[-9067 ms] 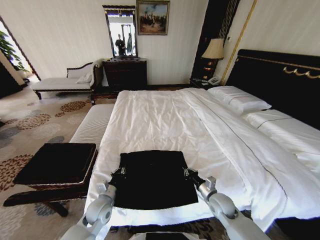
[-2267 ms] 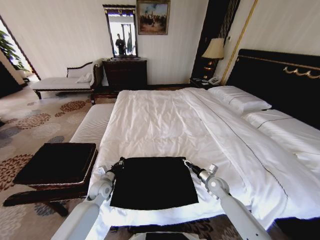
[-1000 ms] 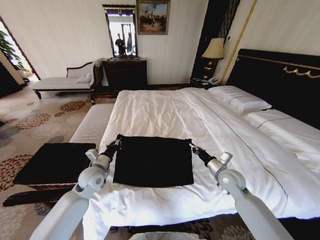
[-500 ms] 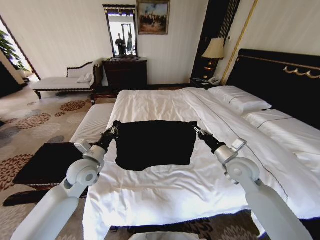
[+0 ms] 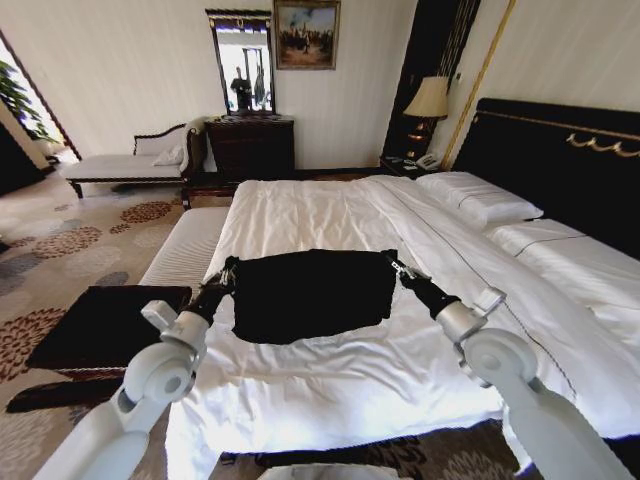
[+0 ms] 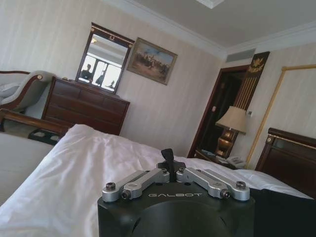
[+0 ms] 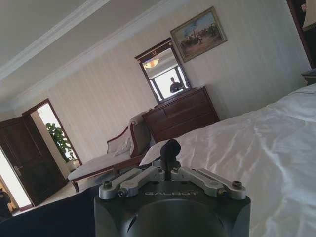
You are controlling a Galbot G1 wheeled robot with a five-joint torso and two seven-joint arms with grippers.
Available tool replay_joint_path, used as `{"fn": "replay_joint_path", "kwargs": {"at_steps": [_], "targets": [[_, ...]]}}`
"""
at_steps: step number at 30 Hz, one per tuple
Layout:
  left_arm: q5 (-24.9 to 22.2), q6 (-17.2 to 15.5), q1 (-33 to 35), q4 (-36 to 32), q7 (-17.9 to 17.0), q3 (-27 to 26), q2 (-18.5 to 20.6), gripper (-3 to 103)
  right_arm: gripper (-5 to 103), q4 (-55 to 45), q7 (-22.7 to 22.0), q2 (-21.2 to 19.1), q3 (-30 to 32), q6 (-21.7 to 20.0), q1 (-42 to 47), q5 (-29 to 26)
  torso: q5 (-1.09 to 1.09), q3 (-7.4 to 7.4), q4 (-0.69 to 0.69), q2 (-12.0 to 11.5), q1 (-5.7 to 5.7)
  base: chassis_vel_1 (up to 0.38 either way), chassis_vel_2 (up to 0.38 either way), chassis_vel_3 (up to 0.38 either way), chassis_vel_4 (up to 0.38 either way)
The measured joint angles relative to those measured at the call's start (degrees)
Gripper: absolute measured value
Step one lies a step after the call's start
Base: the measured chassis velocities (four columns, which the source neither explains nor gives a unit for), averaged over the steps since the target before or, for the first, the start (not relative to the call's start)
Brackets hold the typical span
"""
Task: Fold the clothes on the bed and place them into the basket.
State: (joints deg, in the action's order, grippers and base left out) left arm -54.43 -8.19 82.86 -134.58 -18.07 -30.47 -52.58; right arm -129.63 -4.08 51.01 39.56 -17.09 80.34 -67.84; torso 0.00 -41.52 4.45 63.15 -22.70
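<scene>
1. the left claw [image 5: 226, 271] is clamped on the left far corner of the black short-sleeved t-shirt [image 5: 312, 293], its fingers pinched together on the cloth, as the left wrist view also suggests with the fingers [image 6: 168, 159] drawn to a single tip.
2. the right claw [image 5: 392, 262] is clamped on the opposite far corner, so the shirt spans the gap between the two claws and is held taut along that edge.
3. holding both corners at once likely serves the fold: the edge stays straight and the cloth does not bunch.
4. the shirt hangs from the claws as a dark rectangle, its near edge seeming to rest on the large white-duveted bed [image 5: 330, 215] toward the robot; no lettering is visible.
5. the shallow brown wicker basket with black lining [image 5: 105, 325] sits outward of the left claw, beside the bed, well apart from the shirt and still without it.
</scene>
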Motion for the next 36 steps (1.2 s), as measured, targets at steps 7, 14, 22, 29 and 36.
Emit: {"fn": "replay_joint_path", "kwargs": {"at_steps": [7, 14, 22, 29, 36], "targets": [[4.1, -2.4, 15.7, -8.7, -0.3, -5.4, -1.9, 1, 0, -9.6, -0.2, 2.0, 9.3, -2.9, 12.9, 0.3, 0.02, 0.02, 0.02, 0.0, 0.04, 0.000, 0.000, 0.000, 0.000], [2.8, -4.7, 16.6, -8.6, -3.7, -3.1, -2.7, 1, 0, -12.3, -7.2, 1.9, 10.0, -8.1, 13.1, -7.2, -0.01, 0.01, 0.00, 0.0, 0.03, 0.000, 0.000, 0.000, 0.000], [-2.9, -5.4, -4.1, 6.1, -6.6, 4.6, -2.1, 1, 0, 5.6, -10.8, 1.2, -2.9, -8.7, -5.5, -9.1, 0.00, -0.03, 0.00, 0.0, -0.02, 0.000, 0.000, 0.000, 0.000], [-2.5, -4.5, -18.7, 21.7, -4.9, 13.2, -3.6, 1, 0, 19.3, -7.8, 2.0, -12.2, -6.7, -15.8, -4.3, 0.00, -0.02, 0.02, 0.0, -0.02, 0.000, 0.000, 0.000, 0.000], [2.6, -1.9, -27.3, 37.2, -0.9, 20.5, -8.3, 1, 0, 32.4, -5.0, 5.2, -21.0, -2.0, -24.4, 6.2, 0.00, -0.03, -0.02, 0.0, -0.02, 0.000, 0.000, 0.000, 0.000]]}}
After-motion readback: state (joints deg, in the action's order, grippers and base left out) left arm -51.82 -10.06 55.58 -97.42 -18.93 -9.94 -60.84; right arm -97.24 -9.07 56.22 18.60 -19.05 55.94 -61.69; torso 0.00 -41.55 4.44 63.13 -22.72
